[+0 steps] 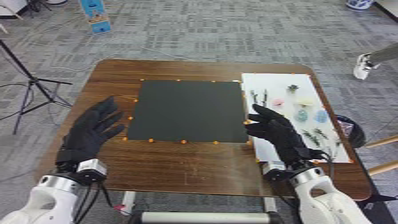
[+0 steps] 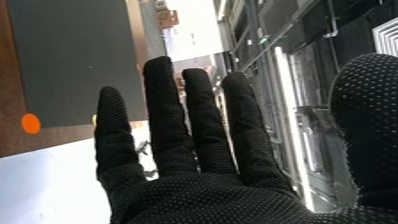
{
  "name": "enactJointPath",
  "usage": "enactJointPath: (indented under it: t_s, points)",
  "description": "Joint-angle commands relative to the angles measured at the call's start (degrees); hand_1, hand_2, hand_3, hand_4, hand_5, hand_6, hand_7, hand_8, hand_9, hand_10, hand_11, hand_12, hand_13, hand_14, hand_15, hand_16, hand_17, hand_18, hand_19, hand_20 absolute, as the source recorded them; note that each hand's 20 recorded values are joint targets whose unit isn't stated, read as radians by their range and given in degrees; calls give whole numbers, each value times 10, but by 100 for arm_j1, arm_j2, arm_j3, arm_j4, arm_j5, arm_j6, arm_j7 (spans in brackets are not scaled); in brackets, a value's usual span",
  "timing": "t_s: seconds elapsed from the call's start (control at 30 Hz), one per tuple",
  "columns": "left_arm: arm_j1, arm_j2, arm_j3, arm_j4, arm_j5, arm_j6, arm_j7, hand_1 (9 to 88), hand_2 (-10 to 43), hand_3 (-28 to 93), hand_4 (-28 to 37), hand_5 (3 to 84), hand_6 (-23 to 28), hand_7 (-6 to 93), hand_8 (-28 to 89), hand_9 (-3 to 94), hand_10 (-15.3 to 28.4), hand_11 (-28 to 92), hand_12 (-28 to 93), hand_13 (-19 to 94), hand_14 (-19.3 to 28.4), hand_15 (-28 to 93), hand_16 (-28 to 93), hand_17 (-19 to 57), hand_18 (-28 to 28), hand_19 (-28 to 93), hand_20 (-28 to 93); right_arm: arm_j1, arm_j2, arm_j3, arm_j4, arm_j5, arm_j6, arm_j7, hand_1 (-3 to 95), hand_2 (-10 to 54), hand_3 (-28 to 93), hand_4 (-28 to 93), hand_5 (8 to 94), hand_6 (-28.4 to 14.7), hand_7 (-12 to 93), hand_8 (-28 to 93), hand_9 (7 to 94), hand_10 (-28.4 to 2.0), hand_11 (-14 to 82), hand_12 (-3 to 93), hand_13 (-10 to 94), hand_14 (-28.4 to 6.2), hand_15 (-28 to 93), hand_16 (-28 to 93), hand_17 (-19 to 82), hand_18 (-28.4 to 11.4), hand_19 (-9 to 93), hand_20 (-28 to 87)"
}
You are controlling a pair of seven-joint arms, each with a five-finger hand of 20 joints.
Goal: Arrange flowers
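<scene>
My left hand (image 1: pixel 91 131) is over the left part of the table, its fingers apart and holding nothing. My right hand (image 1: pixel 274 131) is above the left edge of the white sheet (image 1: pixel 274 81), beside the dark square mat. In the right wrist view the right hand (image 2: pixel 204 197) has straight, spread fingers and an empty palm. On the white sheet lie dark green sprigs (image 1: pixel 315 136), a pink flower (image 1: pixel 277 102), a pale yellow flower (image 1: pixel 305 102), a teal flower (image 1: pixel 302 116), a light blue flower (image 1: pixel 321 116) and a small dark plant piece (image 1: pixel 292 88).
The dark mat (image 1: pixel 188 110) lies mid-table with orange markers around it. The brown table (image 1: pixel 191 170) extends in front of it. A black tripod (image 1: pixel 34 82) stands on the floor at the left, and a dark bin (image 1: pixel 348 131) at the right.
</scene>
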Motion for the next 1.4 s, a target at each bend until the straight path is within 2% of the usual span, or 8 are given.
enactJointPath:
  t_s: [0.03, 0.13, 0.37, 0.53, 0.77, 0.93, 1.13, 1.4]
  points:
    - [55, -6, 7, -35, 28, 114, 44, 301, -95, 666, -283, 267, 11, 220, -109, 242, 94, 194, 166, 212, 118, 244, 22, -91, 227, 434, 76, -30, 10, -33, 50, 1058, -117, -67, 193, -95, 833, -255, 393, -26, 183, -107, 441, -112, 136, 209, 379, -117, 333, 186, 69, -225, 470, 217]
    - [222, -101, -50, -93, -79, 156, 45, 301, -95, 666, -283, 274, 12, 223, -109, 249, 95, 198, 166, 217, 117, 249, 23, -92, 219, 438, 77, -31, -88, -78, 71, 1471, -228, -179, 188, -95, 825, -258, 398, -28, 181, -106, 444, -113, 136, 209, 378, -118, 332, 185, 68, -225, 469, 216]
    - [121, 118, -114, -123, -34, 238, 152, 302, -95, 660, -283, 276, 13, 217, -110, 250, 96, 197, 162, 214, 115, 246, 20, -93, 213, 436, 77, -86, 164, 144, 25, 1339, -63, -272, 179, -95, 824, -261, 383, -24, 170, -104, 410, -109, 96, 200, 327, -113, 254, 179, 67, -214, 431, 192]
    - [526, -5, -296, -241, -330, 120, 66, 302, -95, 630, -283, 276, 13, 209, -109, 246, 97, 185, 157, 202, 115, 230, 20, -94, 212, 432, 77, -18, 240, 288, 27, 901, -427, -148, 179, -95, 819, -258, 358, -22, 142, -101, 377, -113, 59, 196, 282, -109, 173, 226, 48, -211, 407, 179]
    - [305, 103, -454, -187, -181, -199, 20, 288, -95, 618, -283, 243, 1, 175, -95, 210, 87, 130, 168, 175, 115, 157, 42, -105, 223, 412, 70, 240, 633, 132, 70, 1073, 12, -381, 177, -95, 810, -254, 357, -25, 144, -91, 383, -120, 75, 214, 303, -115, 193, 260, 50, -222, 448, 208]
    - [586, -52, -440, -282, -193, 37, 66, 279, -95, 631, -283, 236, -3, 165, -91, 206, 82, 94, 163, 173, 116, 108, 50, -105, 230, 407, 64, 824, 1087, -235, 94, 605, 471, -531, 187, -95, 809, -263, 387, -28, 170, -100, 416, -124, 109, 214, 338, -118, 283, 226, 81, -224, 517, 265]
    - [419, 38, -358, -225, -122, 83, 154, 281, -95, 639, -283, 248, 5, 170, -90, 220, 88, 118, 174, 185, 116, 138, 62, -103, 212, 410, 68, 1499, 2025, -724, -385, -2862, 2033, 1778, 295, -87, 827, -268, 489, -18, 265, -138, 553, -126, 265, 219, 460, -108, 619, 196, 189, -199, 737, 397]
    - [526, -8, -358, -250, -359, 196, 287, 280, -95, 644, -283, 257, 9, 179, -92, 225, 93, 129, 173, 190, 116, 155, 58, -102, 209, 408, 73, 940, 2867, -612, -900, -5425, 1798, 3398, 398, -95, 752, -282, 642, 7, 413, 58, 729, -106, 417, 291, 618, -100, 743, 275, 319, -190, 899, 480]
